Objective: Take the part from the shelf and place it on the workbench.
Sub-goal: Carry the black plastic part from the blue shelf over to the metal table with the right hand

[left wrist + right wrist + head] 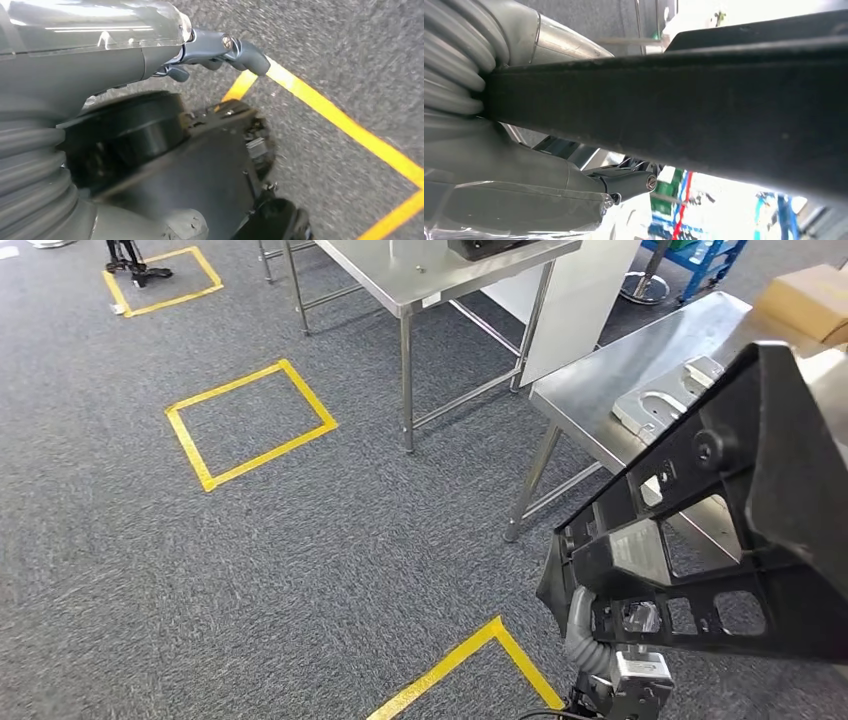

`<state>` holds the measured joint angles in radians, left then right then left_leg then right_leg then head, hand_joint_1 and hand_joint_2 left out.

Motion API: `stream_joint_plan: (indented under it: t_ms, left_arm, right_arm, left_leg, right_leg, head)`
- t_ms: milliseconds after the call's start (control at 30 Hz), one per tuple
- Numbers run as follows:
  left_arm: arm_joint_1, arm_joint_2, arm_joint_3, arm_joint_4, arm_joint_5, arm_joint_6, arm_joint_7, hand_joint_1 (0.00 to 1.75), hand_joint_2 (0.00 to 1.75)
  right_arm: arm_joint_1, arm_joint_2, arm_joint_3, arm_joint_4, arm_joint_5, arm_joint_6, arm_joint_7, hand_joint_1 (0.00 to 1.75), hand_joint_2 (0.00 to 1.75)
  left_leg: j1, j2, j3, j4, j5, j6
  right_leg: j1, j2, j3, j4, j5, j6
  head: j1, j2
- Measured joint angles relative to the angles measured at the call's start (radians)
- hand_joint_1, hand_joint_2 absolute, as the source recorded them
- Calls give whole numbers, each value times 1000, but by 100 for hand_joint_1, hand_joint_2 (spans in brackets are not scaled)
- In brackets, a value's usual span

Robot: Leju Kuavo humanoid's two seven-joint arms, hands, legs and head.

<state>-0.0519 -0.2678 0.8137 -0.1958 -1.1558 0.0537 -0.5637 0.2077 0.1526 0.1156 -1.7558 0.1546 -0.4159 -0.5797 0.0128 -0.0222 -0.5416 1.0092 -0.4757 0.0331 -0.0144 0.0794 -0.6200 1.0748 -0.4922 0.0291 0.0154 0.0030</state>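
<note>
A large black plastic frame part point(720, 530) with several cut-outs fills the lower right of the head view, tilted, its upper end over the steel workbench point(600, 380). My right hand point(585, 625) grips it from below at its lower end. In the right wrist view the part point(704, 115) runs as a dark bar across my right hand point(524, 175), with the thumb above it. My left hand point(100, 55) hangs over the carpet with nothing in it, its dark fingers point(235, 50) held loosely apart.
Grey metal parts point(665, 400) lie on the workbench, and a cardboard box point(810, 300) sits at its far end. A second steel table point(420, 285) stands behind. Yellow tape squares point(250, 425) point(470, 660) mark the grey carpet. A blue cart point(700, 260) stands far right.
</note>
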Motion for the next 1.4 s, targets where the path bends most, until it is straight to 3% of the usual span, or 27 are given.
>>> stream_joint_plan:
  t_ms: [33, 100, 133, 167, 200, 267, 333, 400, 433, 500, 567, 633, 667, 733, 800, 867, 933, 1000, 1067, 1133, 1167, 1200, 1233, 1300, 1367, 1400]
  left_arm:
    - [0, -1, 0, 0, 0, -1, 1, 0, 175]
    - [3, -1, 2, 0, 0, -2, 4, 0, 175]
    - [4, 0, 2, 0, 0, -3, 5, 0, 175]
    - [4, 0, 3, 0, 0, -3, 6, 0, 175]
    - [3, 0, 3, 0, 0, -3, 7, 0, 175]
    - [2, -1, 3, 0, 0, -4, 7, 0, 175]
    - [1, -2, 3, 0, 0, -5, 7, 0, 175]
    - [0, -2, 4, 0, 0, -7, 9, 0, 175]
    - [-1, -2, 4, 0, -1, -8, 10, 0, 175]
    - [-2, -2, 5, 0, -4, -8, 14, 0, 175]
    - [-1, -2, 5, 0, -9, -7, 22, 0, 175]
    - [1, 0, 6, 0, -14, -2, 35, 0, 175]
    - [1, 0, 6, 0, -16, 0, 41, 0, 175]
    - [2, 2, 7, 0, -17, 0, 45, 0, 175]
    - [2, 3, 9, 0, -17, -4, 43, 0, 175]
    - [3, 4, 10, 0, -17, -7, 42, 0, 175]
    - [2, 3, 11, 0, -18, -7, 42, 0, 175]
    - [0, 1, 11, 0, -21, -6, 43, 0, 175]
    - [2, 0, 11, 0, -24, -6, 44, 0, 175]
    - [6, 0, 11, 0, -26, -6, 45, 0, 175]
    - [7, 0, 11, 0, -27, -5, 45, 0, 175]
    - [8, 0, 11, 0, -27, -5, 46, 0, 175]
    - [7, 0, 11, 0, -27, -5, 46, 0, 175]
    - [7, 0, 11, 0, -27, -5, 46, 0, 175]
    - [6, 0, 11, 0, -27, -5, 46, 0, 175]
    - [6, 0, 11, 0, -27, -5, 46, 0, 175]
  right_arm:
    - [-1, 0, 0, -3, 1, -3, 0, 175, 175]
    - [-2, 0, -3, -6, 2, -6, -1, 175, 175]
    - [-1, -1, -5, -6, 3, -8, -1, 175, 175]
    - [0, -2, -8, -7, 3, -8, 0, 175, 175]
    - [0, -2, -10, -10, 3, -9, -1, 175, 175]
    - [-1, -3, -13, -21, 5, -10, -1, 175, 175]
    - [-3, -3, -13, -32, 10, -10, -2, 175, 175]
    - [-3, -3, -13, -38, 13, -11, -3, 175, 175]
    - [-1, -3, -13, -41, 15, -12, -4, 175, 175]
    - [1, -2, -13, -47, 18, -17, -6, 175, 175]
    - [1, -2, -12, -50, 22, -24, -9, 175, 175]
    - [3, -2, -11, -50, 25, -27, -9, 175, 175]
    - [4, -2, -10, -50, 26, -28, -9, 175, 175]
    - [5, -2, -10, -50, 27, -28, -9, 175, 175]
    - [4, -2, -10, -50, 27, -28, -8, 175, 175]
    - [3, -2, -9, -50, 28, -28, -8, 175, 175]
    - [5, -2, -8, -50, 30, -28, -6, 175, 175]
    - [6, -2, -8, -50, 33, -28, -4, 175, 175]
    - [4, -2, -6, -50, 35, -28, -3, 175, 175]
    - [3, -2, -5, -48, 35, -28, -2, 175, 175]
    - [4, -2, -5, -46, 35, -28, -1, 175, 175]
    - [5, -2, -5, -45, 35, -28, -1, 175, 175]
    - [5, -2, -5, -44, 35, -28, 0, 175, 175]
    - [4, -2, -4, -44, 35, -28, 0, 175, 175]
    - [3, -2, -3, -43, 35, -28, 1, 175, 175]
    - [3, -2, -2, -43, 35, -28, 1, 175, 175]
  left_leg:
    - [-1, 14, 0, -2, 2, 3]
    - [-4, 44, -2, -3, 1, 6]
    - [-4, 59, -2, -2, 0, 6]
    - [-5, 73, -1, -2, -2, 6]
    - [-5, 86, 0, -1, -3, 4]
    - [-8, 108, 6, 0, -9, -3]
    - [-14, 126, 11, 2, -15, -14]
    - [-16, 146, 17, 1, -20, -23]
    - [-15, 142, 20, 4, -25, -30]
    - [-11, 94, 6, 49, -60, -41]
    - [-8, 42, -47, 168, -125, -46]
    - [-7, 32, -99, 276, -160, -48]
    - [-7, 31, -105, 285, -148, -47]
    - [-7, 19, -70, 194, -78, -41]
    - [-6, -25, -22, 70, -23, -32]
    - [-6, -51, -5, 21, -14, -25]
    - [-6, -32, -1, 12, -9, -15]
    - [-2, -8, 5, -1, 1, -1]
    - [-1, 19, 6, -8, 5, 6]
    - [-3, 48, 5, -7, 3, 7]
    - [-3, 63, 6, -7, 1, 6]
    - [-3, 76, 7, -6, -1, 4]
    - [-3, 89, 10, -6, -4, 2]
    - [-6, 111, 19, -3, -13, -9]
    - [-11, 128, 25, -2, -21, -21]
    - [-13, 137, 28, -3, -23, -27]
  right_leg:
    - [1, -34, -26, 53, -31, 3]
    - [-1, -66, -84, 174, -84, 10]
    - [-2, -72, -100, 206, -90, 12]
    - [-2, -76, -97, 202, -77, 13]
    - [-2, -84, -74, 160, -48, 13]
    - [5, -129, 1, 24, 9, 5]
    - [15, -160, 40, -54, 28, -10]
    - [17, -142, 39, -61, 28, -24]
    - [14, -130, 40, -63, 29, -29]
    - [7, -106, 42, -69, 34, -41]
    - [6, -83, 41, -70, 37, -50]
    - [7, -55, 40, -68, 37, -53]
    - [8, -39, 41, -66, 37, -53]
    - [8, -8, 42, -62, 36, -51]
    - [9, 19, 38, -54, 35, -46]
    - [6, 40, 30, -51, 36, -35]
    - [3, 57, 24, -54, 40, -21]
    - [6, 23, 9, -27, 21, -12]
    - [7, -41, -41, 77, -38, -5]
    - [2, -69, -102, 197, -86, 3]
    - [-1, -74, -113, 218, -84, 5]
    - [-3, -79, -104, 200, -63, 7]
    - [-5, -90, -75, 145, -29, 8]
    - [-3, -136, -2, 7, 25, 3]
    - [5, -160, 29, -55, 37, -6]
    - [9, -151, 28, -55, 36, -12]
  head:
    - [3, 0]
    - [6, 0]
    - [6, 0]
    - [6, 0]
    - [6, 0]
    - [6, 0]
    - [5, 0]
    - [2, 0]
    - [1, 0]
    - [-1, 0]
    - [-4, 0]
    - [-4, 0]
    - [-4, 0]
    - [-4, 0]
    - [-3, 0]
    - [-3, 0]
    - [-3, 0]
    - [1, 0]
    - [8, 0]
    - [11, 0]
    - [11, 0]
    - [11, 0]
    - [12, 0]
    - [11, 0]
    - [9, 0]
    - [8, 0]
